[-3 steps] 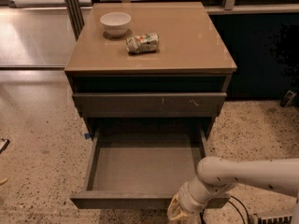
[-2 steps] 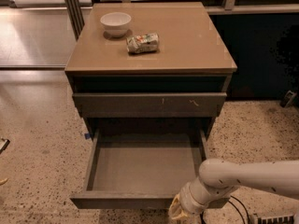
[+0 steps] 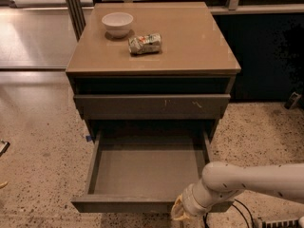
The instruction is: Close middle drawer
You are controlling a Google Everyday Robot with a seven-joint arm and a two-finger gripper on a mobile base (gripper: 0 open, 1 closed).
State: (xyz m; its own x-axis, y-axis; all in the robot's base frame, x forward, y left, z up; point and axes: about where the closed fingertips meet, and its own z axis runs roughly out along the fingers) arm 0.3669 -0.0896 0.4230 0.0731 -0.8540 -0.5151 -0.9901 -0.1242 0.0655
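Observation:
The middle drawer is pulled far out of the cabinet, showing its empty grey-brown tray. Its plain front runs along the bottom of the camera view. Above it is the wider drawer front with pale scratch marks, which sits pushed in. My gripper is at the bottom of the view, against the right part of the open drawer's front. My white arm reaches in from the right edge.
A white bowl and a can lie on the cabinet top. Speckled floor surrounds the cabinet. A dark wall panel stands to the right. Black cables lie by my arm.

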